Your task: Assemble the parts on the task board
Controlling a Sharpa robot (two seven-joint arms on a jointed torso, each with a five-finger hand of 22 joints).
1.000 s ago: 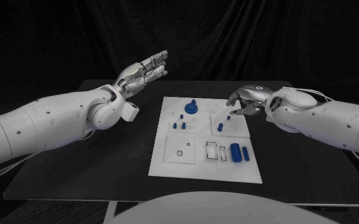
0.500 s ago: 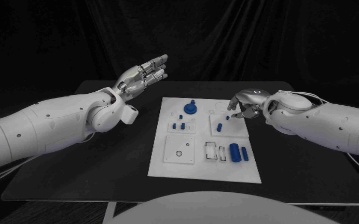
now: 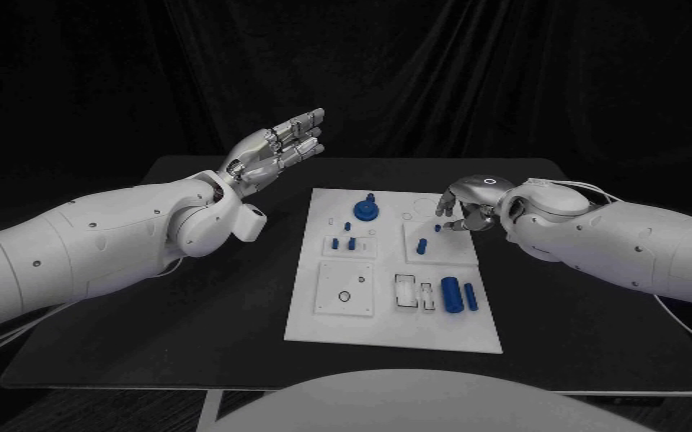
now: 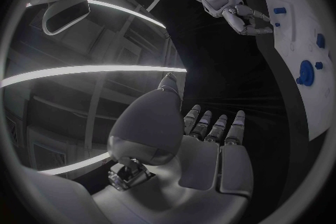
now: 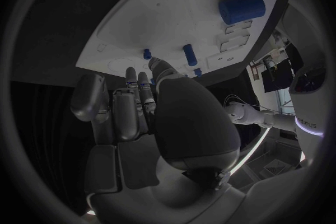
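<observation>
Head view shows the right hand (image 3: 466,205), fingers curled and holding nothing that can be seen, by the task board's (image 3: 325,322) far right edge near a small blue peg (image 3: 423,246), so it should reach slowly, while the left hand (image 3: 274,148) waits open.

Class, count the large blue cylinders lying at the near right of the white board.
2: a thick cylinder and a thinner cylinder lie side by side on the board; none seems hidden.
</observation>
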